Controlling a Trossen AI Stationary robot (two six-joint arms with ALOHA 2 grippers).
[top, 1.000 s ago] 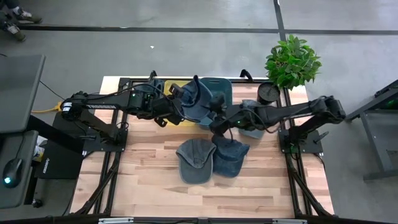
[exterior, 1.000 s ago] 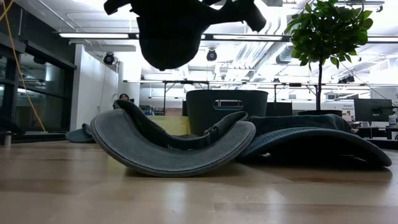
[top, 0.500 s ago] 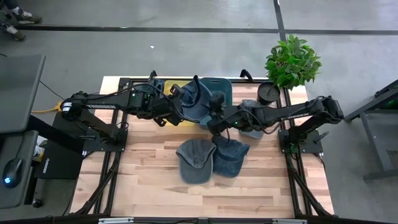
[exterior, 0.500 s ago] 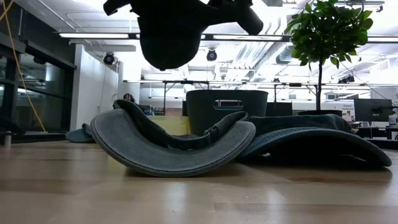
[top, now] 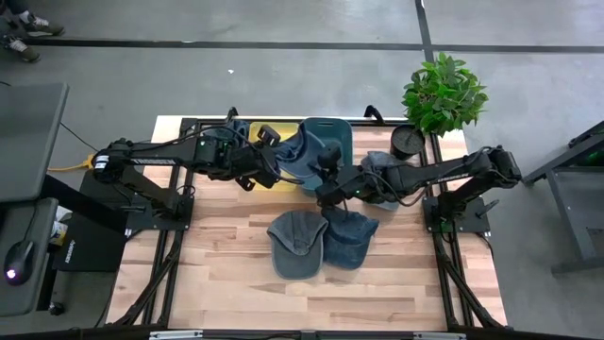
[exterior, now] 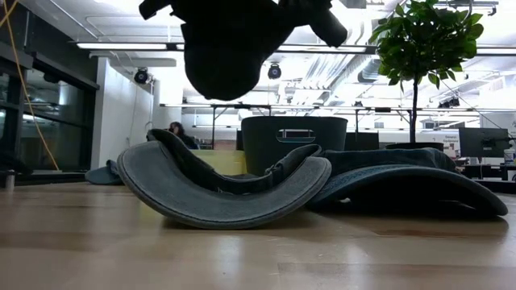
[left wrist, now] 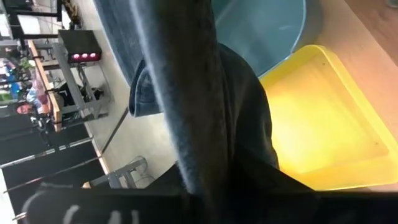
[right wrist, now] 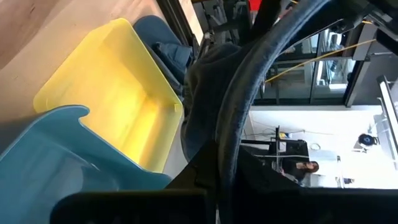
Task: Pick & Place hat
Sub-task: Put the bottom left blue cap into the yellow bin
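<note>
Nearest the front edge of the table (top: 236,283), two dark blue caps (top: 321,241) lie side by side, touching, one turned brim-up. Behind them, above the table, a third hat (top: 300,156) hangs in the air between the two arms, over the blue bin (top: 335,132) and beside the yellow bin (top: 243,129). The right hand (top: 326,170) is clamped on the hat's brim, fingers together on the cloth. The left hand (top: 274,156) is at the hat's other side; I cannot tell whether it grips. A potted plant (top: 444,93) stands at the far right corner.
</note>
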